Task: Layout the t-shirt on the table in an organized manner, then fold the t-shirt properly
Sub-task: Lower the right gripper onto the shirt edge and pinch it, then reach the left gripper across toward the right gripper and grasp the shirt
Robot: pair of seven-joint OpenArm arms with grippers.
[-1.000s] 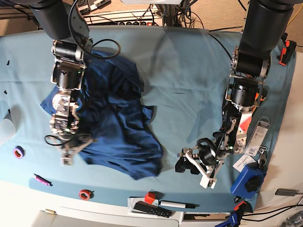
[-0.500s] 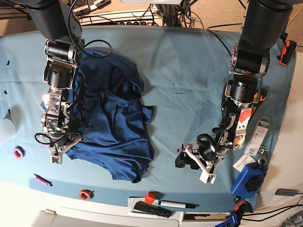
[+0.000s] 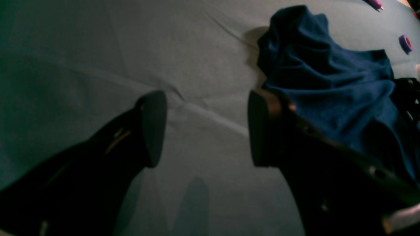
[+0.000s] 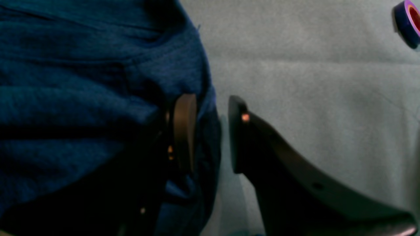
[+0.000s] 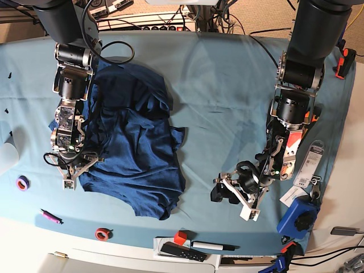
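The t-shirt (image 5: pixel 133 151) is lying rumpled on the table (image 5: pixel 227 85), so laying out is under way. The right gripper (image 4: pixel 211 131) is sitting part-open at its edge, gripping nothing. The left gripper (image 3: pixel 205 127) is gaping empty well apart. Next likely needs regrasping and spreading.

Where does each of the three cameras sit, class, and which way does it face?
Base: overhead, looking down on the teal-clothed table; both arms show.
Left wrist: low on the open left gripper, facing bare cloth; both fingers show.
Right wrist: on the right gripper, at the shirt's edge.
All share the dark navy knit t-shirt.
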